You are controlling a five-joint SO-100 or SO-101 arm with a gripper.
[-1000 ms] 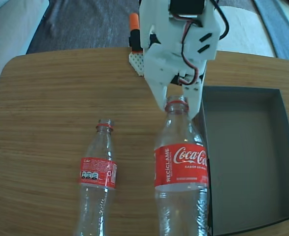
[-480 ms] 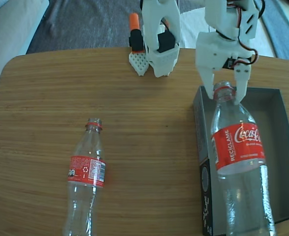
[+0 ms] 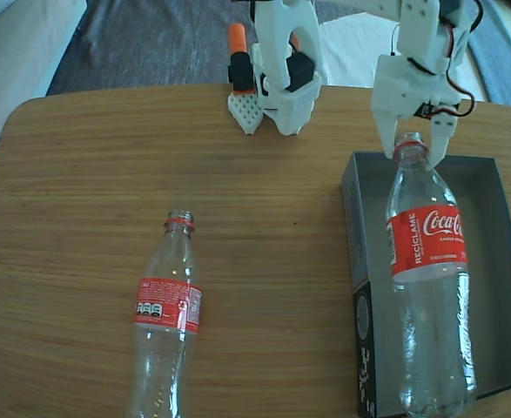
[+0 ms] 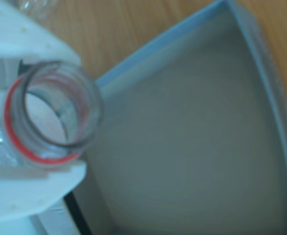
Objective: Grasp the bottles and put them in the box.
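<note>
The pincer (image 3: 412, 150) pinches a bottle (image 3: 429, 287) by its neck over the box (image 3: 495, 287), right half bare.

Two clear bottles show: one (image 3: 166, 324) lies on the desk (image 3: 81, 200), the other (image 3: 429, 287) is over the one grey box (image 3: 490, 287). One white arm (image 3: 281, 70) carries one pincer (image 3: 412, 150). One orange-tipped object (image 3: 237, 54) stands behind.
</note>
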